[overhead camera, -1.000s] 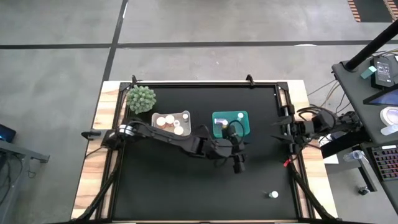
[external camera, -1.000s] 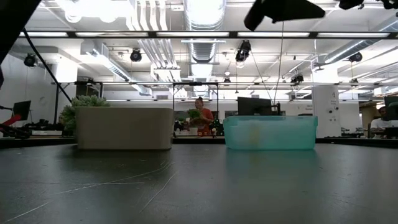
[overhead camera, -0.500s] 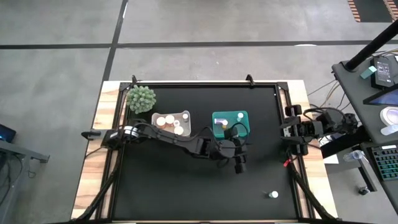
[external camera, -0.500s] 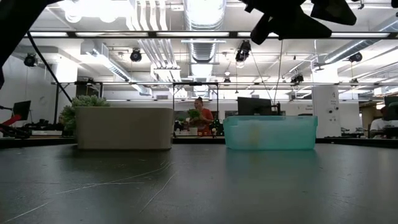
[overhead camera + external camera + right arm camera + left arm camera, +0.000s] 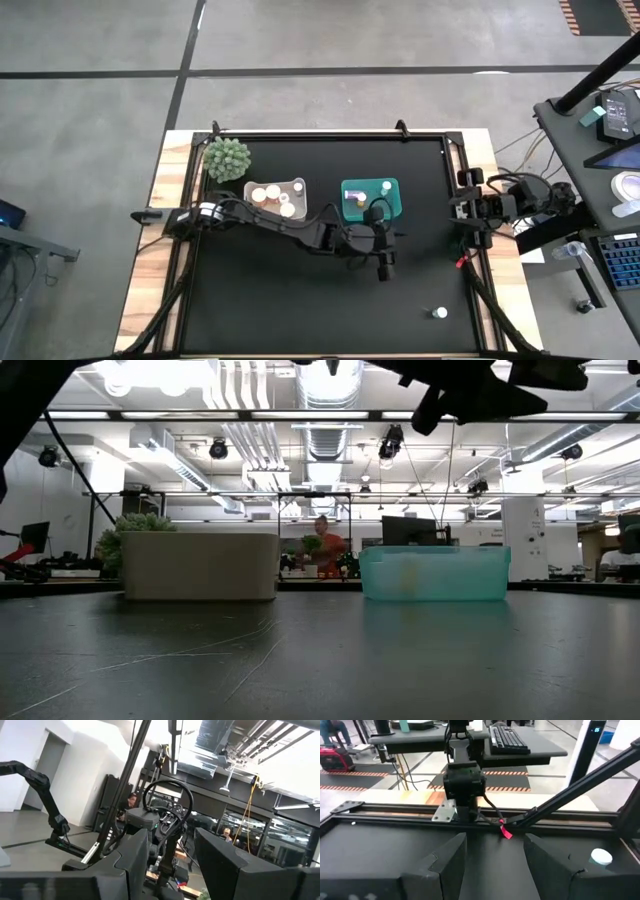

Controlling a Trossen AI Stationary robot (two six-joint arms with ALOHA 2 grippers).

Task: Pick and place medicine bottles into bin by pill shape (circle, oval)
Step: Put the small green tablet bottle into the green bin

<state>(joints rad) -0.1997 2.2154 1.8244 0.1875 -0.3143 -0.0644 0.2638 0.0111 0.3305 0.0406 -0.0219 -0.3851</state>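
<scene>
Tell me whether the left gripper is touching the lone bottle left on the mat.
Apart. The high view shows the left gripper near the teal bin, with bare black mat between it and the lone bottle; the left wrist view shows its fingers empty.

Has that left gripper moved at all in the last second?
Hardly: the left gripper, open and empty, still hovers just in front of the teal bin.
</scene>
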